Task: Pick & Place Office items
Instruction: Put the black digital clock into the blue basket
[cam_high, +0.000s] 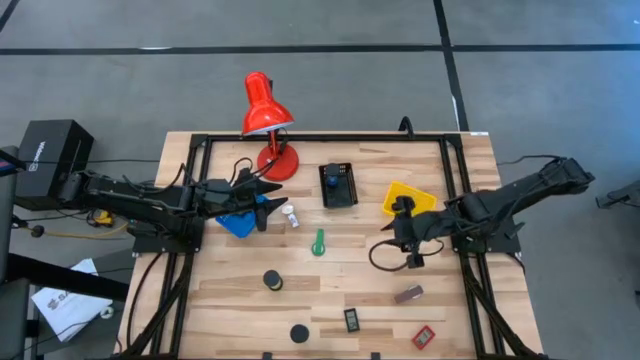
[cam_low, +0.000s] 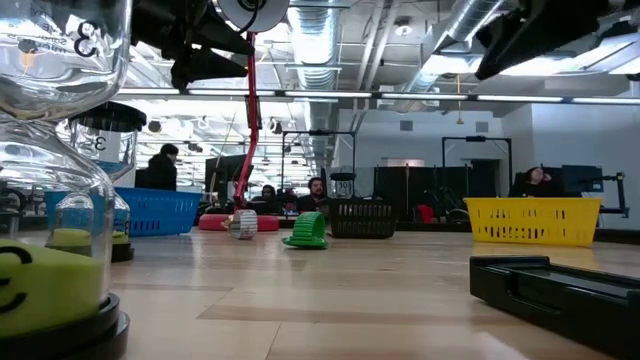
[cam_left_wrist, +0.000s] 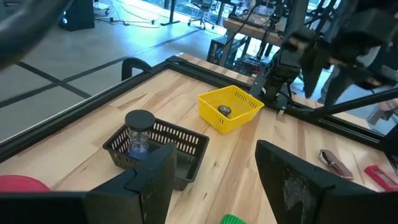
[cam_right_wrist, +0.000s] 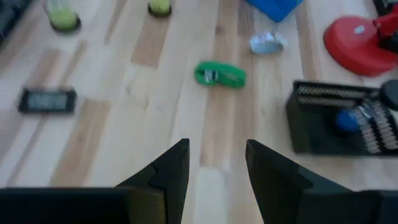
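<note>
Both the left gripper (cam_high: 268, 199) and right gripper (cam_high: 398, 232) hang part open and empty mid-frame, while most office items, including the green watch (cam_high: 319, 242), lie unsorted across the lower bench (cam_high: 330, 290).

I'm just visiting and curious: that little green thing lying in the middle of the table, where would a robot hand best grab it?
Probably from straight above, closing across the narrow strap of the green watch. It arches up off the wood with a wider end, so the slim part fits between the fingers, and nothing touches it. The right hand, part open, already faces it.

watch (cam_high: 319, 242) between bins, discs (cam_high: 273, 281) nearer front
</note>
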